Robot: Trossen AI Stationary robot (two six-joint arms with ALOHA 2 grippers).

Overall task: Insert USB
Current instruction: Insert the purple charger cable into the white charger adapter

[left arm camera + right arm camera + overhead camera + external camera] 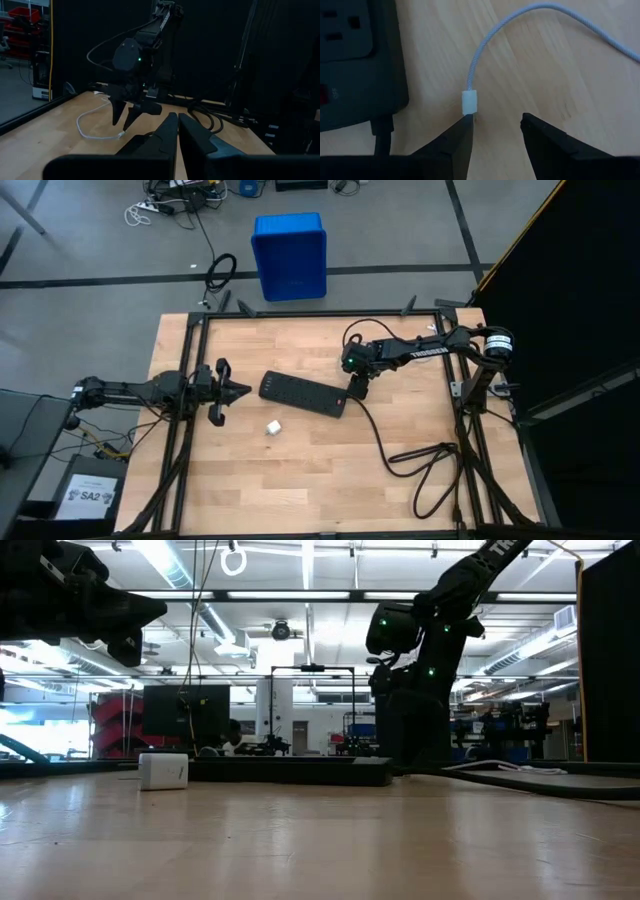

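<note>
The USB cable (487, 37) is a thin white braided cord lying on the wood, and its small white plug end (470, 101) points at my right gripper. My right gripper (497, 120) is open and low over the table beside the right end of the black power strip (302, 393). The plug lies right at the tip of one finger (462, 131). In the left wrist view the cable (92, 131) curls on the table below the right gripper (124, 117). My left gripper (243, 391) is shut and hovers left of the strip. My right gripper comes from above, pointing down, with its fingers open. The USB plug end (470, 112) lies on the table right at one fingertip, outside the gap. I cannot tell whether that fingertip touches it.
A small white cube (273, 426) sits on the table near the strip's front side. The thick black cord (420, 465) runs from the strip's right end and loops toward the right near corner. A blue bin (290, 255) stands on the floor beyond the far edge.
</note>
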